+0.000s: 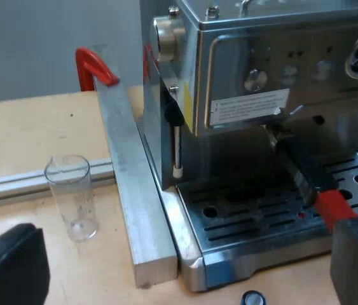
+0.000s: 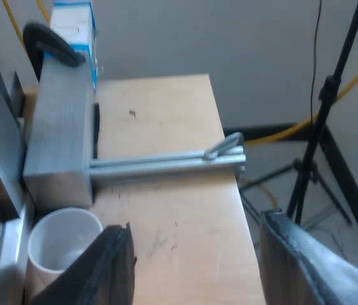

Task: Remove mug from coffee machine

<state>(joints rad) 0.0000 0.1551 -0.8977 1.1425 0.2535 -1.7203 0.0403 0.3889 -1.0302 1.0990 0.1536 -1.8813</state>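
Coffee station, seen from both wrists: the white mug stands on the wooden counter hard against the side of the espresso machine, just by the end of a metal block. From the right gripper it sits at about nine o'clock. The jaws are spread wide and hold nothing, with the mug outside them and partly behind one finger. A metal rail runs from the block across the counter at twelve o'clock, and a black clamp grips the block's far end.

The left gripper hangs low before the machine's drip tray, jaws wide and empty. The metal holder is locked into the machine's front, its red handle end close to one finger. An upright measuring glass stands at ten o'clock, beside a metal bar lying along the machine under a red clamp.
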